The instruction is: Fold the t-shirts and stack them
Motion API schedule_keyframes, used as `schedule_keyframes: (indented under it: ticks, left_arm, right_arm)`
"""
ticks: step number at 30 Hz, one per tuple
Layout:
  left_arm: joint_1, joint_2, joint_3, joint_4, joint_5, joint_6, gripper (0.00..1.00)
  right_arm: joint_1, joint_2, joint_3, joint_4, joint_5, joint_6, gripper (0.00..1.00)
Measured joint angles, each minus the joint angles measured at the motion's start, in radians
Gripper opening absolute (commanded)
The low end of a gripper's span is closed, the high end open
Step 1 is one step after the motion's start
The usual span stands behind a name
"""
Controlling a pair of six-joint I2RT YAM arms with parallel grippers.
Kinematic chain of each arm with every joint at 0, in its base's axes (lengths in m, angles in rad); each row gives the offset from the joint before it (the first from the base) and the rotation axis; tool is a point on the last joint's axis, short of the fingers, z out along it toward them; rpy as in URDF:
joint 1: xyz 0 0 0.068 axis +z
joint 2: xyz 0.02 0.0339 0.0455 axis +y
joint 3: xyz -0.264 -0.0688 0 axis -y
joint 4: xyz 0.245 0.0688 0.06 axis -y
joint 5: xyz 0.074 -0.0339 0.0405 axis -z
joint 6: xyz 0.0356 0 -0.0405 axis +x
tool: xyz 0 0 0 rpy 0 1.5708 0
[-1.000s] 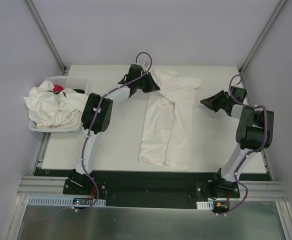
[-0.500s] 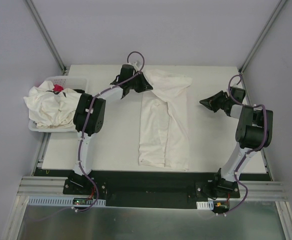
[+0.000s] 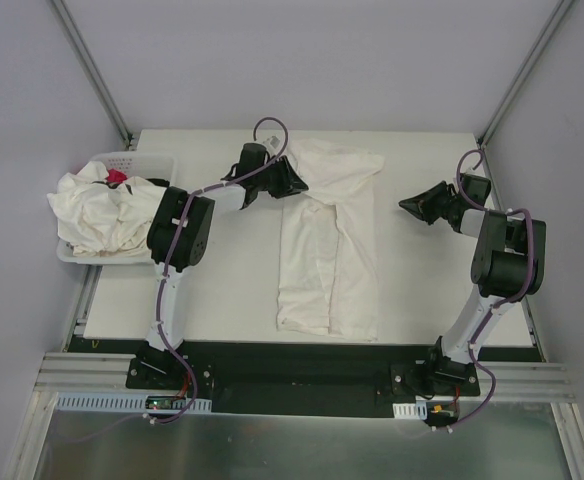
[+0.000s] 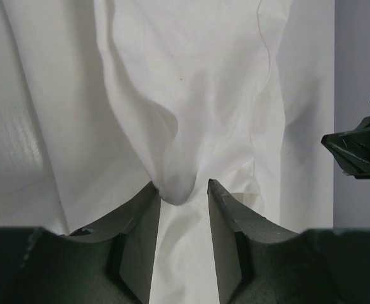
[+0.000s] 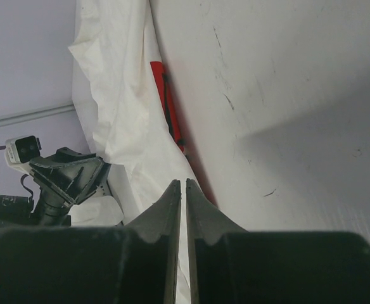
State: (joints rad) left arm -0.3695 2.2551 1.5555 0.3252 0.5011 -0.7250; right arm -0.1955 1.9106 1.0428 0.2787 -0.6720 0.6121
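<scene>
The left gripper (image 4: 182, 190) has its dark fingers parted, with a pucker of cloth sitting loose between the tips. The cloth belongs to the off-white short-sleeved cotton t-shirt (image 3: 329, 250) lying lengthwise mid-table, sides folded inward. The right gripper (image 5: 183, 185) is closed on nothing, near the shirt's upper right side — not touching. More crumpled off-white shirts (image 3: 97, 215) heap in the white perforated plastic basket (image 3: 137, 158) at the white table's (image 3: 232, 290) left edge.

A white perforated basket (image 3: 134, 158) sits at the left edge of the white table (image 3: 232, 290). A small red packet (image 3: 118, 177) shows near its far rim (any lettering is too small to read). A black plate (image 3: 302, 358) borders the table's near side.
</scene>
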Motion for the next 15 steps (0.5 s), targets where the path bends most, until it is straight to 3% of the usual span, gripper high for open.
schedule_keyframes:
  ticks: [8, 15]
  left_arm:
    - [0.000, -0.031, -0.105, -0.006, -0.009, 0.040, 0.40]
    - [0.000, -0.180, -0.195, -0.047, -0.040, 0.092, 0.40]
  right_arm:
    - [0.000, -0.003, -0.001, 0.000, 0.000, 0.001, 0.11]
    - [0.049, -0.010, 0.018, -0.005, 0.009, 0.014, 0.11]
